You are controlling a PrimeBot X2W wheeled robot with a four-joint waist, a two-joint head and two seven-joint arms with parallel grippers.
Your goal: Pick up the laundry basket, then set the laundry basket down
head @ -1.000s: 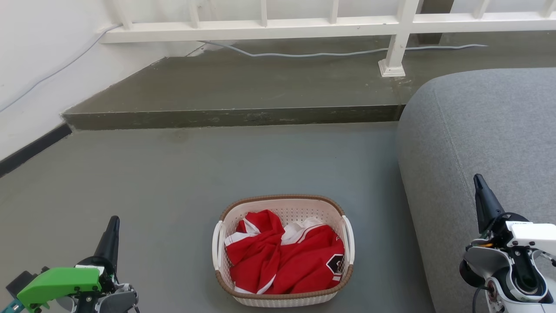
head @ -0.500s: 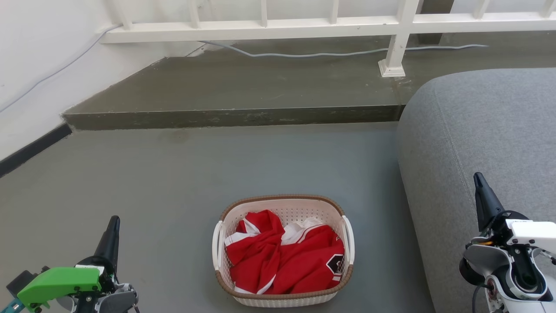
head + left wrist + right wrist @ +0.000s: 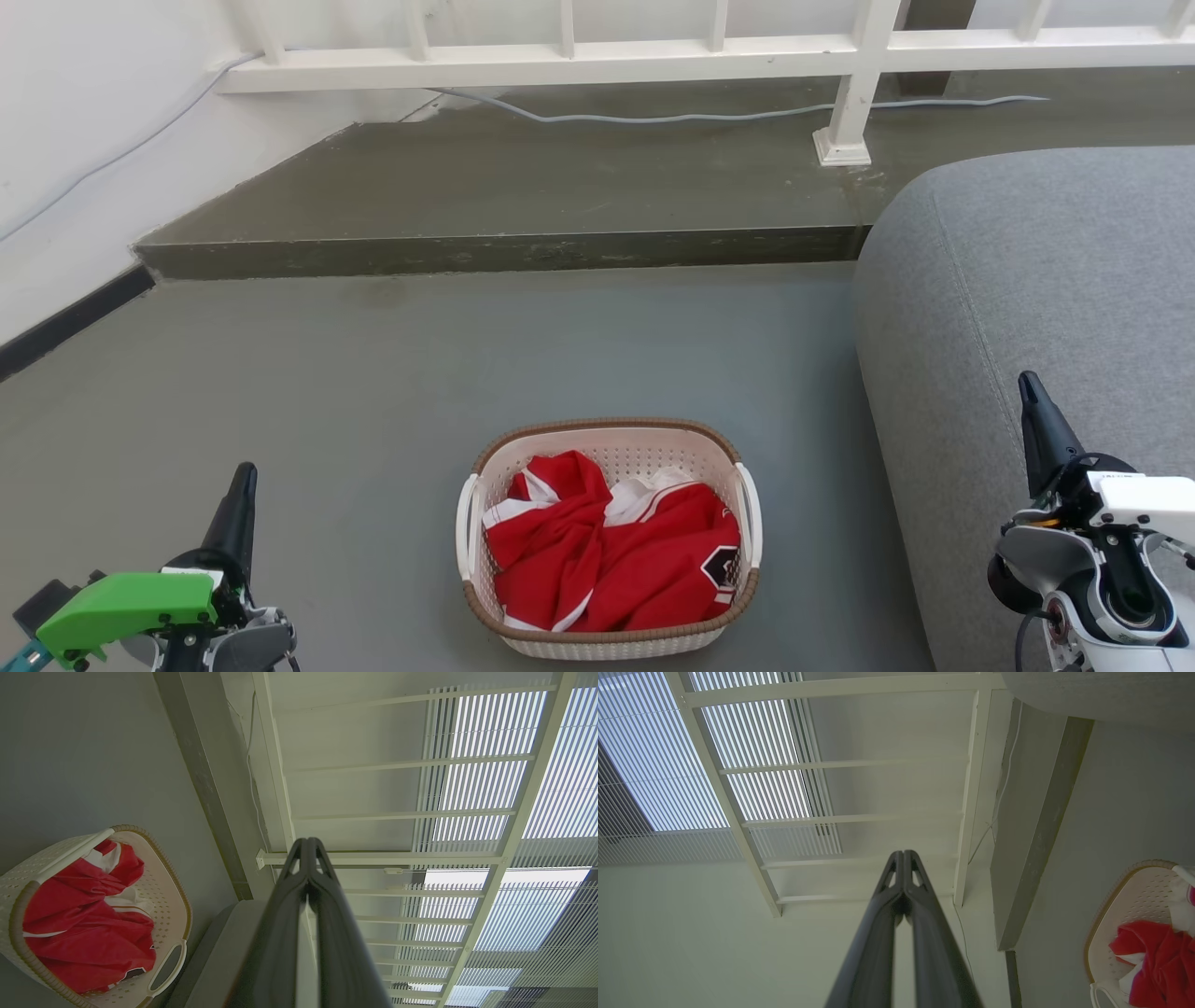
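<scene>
Nothing has shifted since a second ago: laundry basket (image 3: 597, 423) parked, both my pincers idle.
It sits on the near floor (image 3: 373, 392) with red clothes (image 3: 616, 551) inside, left of the sofa (image 3: 1027, 261), between my left pincer (image 3: 245, 474) and right pincer (image 3: 1029, 383); both clenched on nothing, well clear. Fits pre-lift or post-set-down alike. Any carry: take both side handles (image 3: 750, 518) evenly, keep level.
</scene>
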